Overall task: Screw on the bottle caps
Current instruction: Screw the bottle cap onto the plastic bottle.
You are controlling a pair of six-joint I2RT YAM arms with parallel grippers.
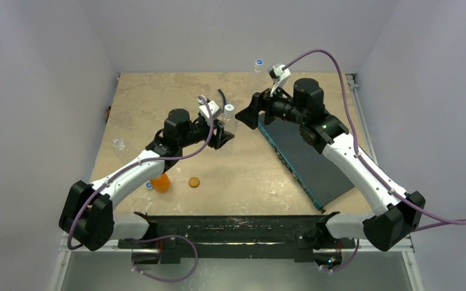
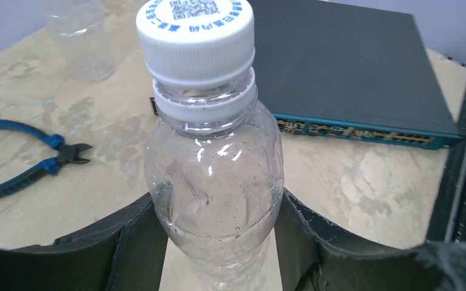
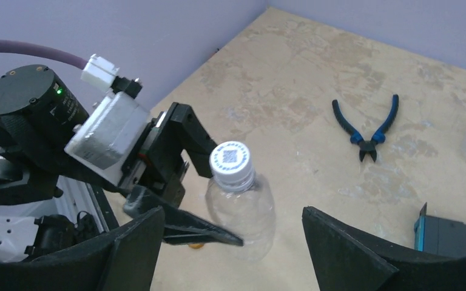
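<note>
Left jaws are clenched on the lower body of a clear bottle (image 2: pixel 213 182), one finger on each side, holding it upright above the counter (image 1: pixel 158 97) near the middle of the top view. A white cap (image 2: pixel 195 36) sits on the bottle's neck and looks level. I cannot tell from here whether it is threaded fully down. Right jaws are spread wide and grasp nothing. In the right wrist view the cap (image 3: pixel 231 160) lies ahead of them, at mid-frame and a little left of the midline between my two fingers (image 3: pixel 136 251), with clear space on both sides. The bottle's long axis runs vertically, so the cap's turning axis does too. My judgement: any further tightening falls to the right arm, since its free jaws are just beside the cap, and they need to come in over the cap across that axis. The orange bottle (image 1: pixel 161 182) and the flat orange-brown cap (image 1: pixel 194 181) sit at the lower left of the top view, near each other but apart, closer to my left arm. The blue-handled pliers (image 2: pixel 30 163) lie well clear at the left edge of the left wrist view.
</note>
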